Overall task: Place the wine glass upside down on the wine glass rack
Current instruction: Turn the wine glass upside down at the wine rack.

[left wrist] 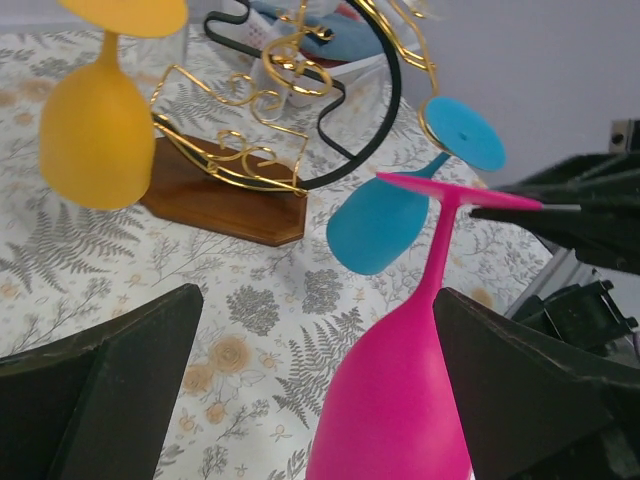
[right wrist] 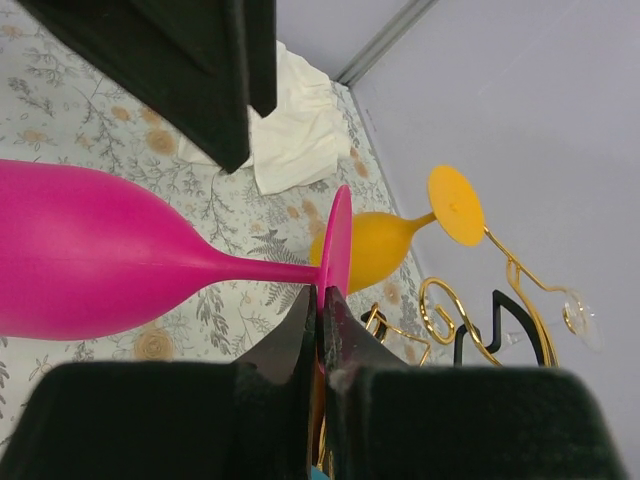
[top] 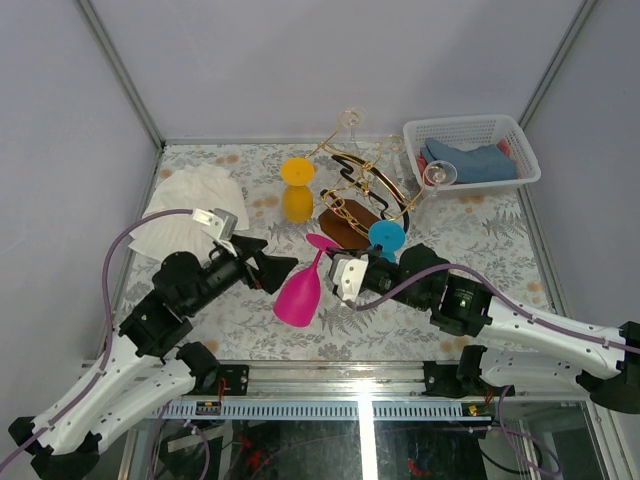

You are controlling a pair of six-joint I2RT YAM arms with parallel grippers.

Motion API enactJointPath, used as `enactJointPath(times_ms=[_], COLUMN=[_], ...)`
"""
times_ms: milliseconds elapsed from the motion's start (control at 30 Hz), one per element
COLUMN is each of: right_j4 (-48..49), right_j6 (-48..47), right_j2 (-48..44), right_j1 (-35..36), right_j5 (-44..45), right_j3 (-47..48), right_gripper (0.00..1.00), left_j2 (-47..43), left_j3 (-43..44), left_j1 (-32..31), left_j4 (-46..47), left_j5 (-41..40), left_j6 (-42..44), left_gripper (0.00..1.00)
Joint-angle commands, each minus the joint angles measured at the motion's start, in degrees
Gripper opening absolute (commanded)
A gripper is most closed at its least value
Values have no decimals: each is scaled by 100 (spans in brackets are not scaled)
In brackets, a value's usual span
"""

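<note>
A pink wine glass (top: 297, 295) hangs upside down above the table, foot up and bowl down, just in front of the wine glass rack (top: 345, 228). My right gripper (right wrist: 320, 292) is shut on the rim of the glass's flat foot (left wrist: 455, 190). My left gripper (left wrist: 318, 295) is open, its fingers still short of the pink bowl (left wrist: 400, 400), which lies close to the right-hand finger (left wrist: 520, 380). The rack's wooden base (left wrist: 230, 200) carries gold wire arms and a black arch.
A yellow glass (top: 297, 190) and a blue glass (top: 387, 237) hang upside down on the rack, with clear glasses (top: 440, 174) on its far arms. A white basket (top: 470, 150) of cloths stands back right. A white cloth (top: 190, 205) lies at left.
</note>
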Motion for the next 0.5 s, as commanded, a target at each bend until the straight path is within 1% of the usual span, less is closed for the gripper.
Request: enactJointPath(times_ms=[0, 67, 133, 233, 367, 467], right_j4=[111, -102, -264, -230, -134, -115], right_j6=[270, 244, 212, 226, 292, 392], right_j2=[-118, -101, -97, -118, -92, -37], right_j1=[-292, -350, -363, -361, -358, -363], right_j5=[-611, -688, -722, -748, -853, -916], right_j3=[425, 510, 571, 539, 566, 598], right_gripper=[0, 0, 0, 0, 0, 0], left_j2=[108, 192, 197, 228, 329, 349], left_j3=[-252, -304, -334, -369, -515, -640], left_j1=[-24, -90, -183, -277, -349, -388], left_j4=[1037, 1202, 1280, 1361, 1778, 2105], left_j5=[840, 974, 926, 915, 1186, 1241], left_j6=[230, 235, 293, 406, 471, 516], left_gripper=[100, 100, 100, 100, 94, 86])
